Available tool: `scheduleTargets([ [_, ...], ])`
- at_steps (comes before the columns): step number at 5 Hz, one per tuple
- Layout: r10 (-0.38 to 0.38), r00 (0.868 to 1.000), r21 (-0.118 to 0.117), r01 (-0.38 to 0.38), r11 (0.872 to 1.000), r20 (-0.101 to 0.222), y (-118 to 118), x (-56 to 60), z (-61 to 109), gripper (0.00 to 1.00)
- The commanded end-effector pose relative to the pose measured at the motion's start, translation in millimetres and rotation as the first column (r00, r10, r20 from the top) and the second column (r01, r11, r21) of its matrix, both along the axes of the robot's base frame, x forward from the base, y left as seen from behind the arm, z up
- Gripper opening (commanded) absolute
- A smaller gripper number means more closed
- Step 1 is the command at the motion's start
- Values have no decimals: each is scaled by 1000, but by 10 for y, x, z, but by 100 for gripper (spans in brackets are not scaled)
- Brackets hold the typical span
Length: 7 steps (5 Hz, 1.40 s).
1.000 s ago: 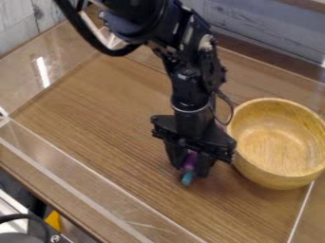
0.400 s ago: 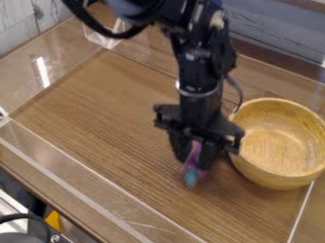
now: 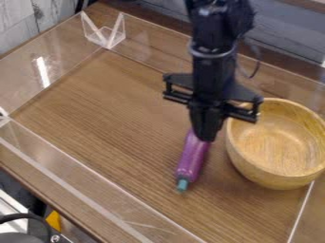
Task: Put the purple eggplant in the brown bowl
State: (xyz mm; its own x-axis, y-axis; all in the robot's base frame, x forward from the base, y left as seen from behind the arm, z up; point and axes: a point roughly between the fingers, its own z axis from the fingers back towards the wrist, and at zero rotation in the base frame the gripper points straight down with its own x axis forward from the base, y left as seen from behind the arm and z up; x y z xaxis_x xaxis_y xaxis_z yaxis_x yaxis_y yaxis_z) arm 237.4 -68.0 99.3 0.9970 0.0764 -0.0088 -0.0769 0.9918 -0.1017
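The purple eggplant [image 3: 193, 159] lies flat on the table [image 3: 91, 120], just left of the brown bowl [image 3: 273, 144], its teal tip toward the near side. A second ago the gripper [image 3: 206, 121] was down over it, covering most of it; now the gripper has risen and moved toward the far side, leaving nearly all of the eggplant in view. The jaws have closed since then and appear to hold nothing, so the grasp has most likely missed. The eggplant is outside the bowl, and the job calls for another try: open, come down squarely over the body, close, then lift rightward. The fingertips are blurred and dark against the eggplant's far end, so whether they touch it is hard to tell.
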Motion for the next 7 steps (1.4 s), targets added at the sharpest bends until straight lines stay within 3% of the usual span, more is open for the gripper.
scheduleTargets([
  [1,8,998,-21,-7,1000,57,-261,85,214,0],
  [3,-73,993,-31,77,997,96,-820,239,167,0],
  [4,-108,990,-30,111,993,88,-756,166,132,100],
  [6,-5,997,-19,7,1000,82,-618,199,130,100],
  [7,21,997,-7,-20,1000,75,-578,222,-6,100],
])
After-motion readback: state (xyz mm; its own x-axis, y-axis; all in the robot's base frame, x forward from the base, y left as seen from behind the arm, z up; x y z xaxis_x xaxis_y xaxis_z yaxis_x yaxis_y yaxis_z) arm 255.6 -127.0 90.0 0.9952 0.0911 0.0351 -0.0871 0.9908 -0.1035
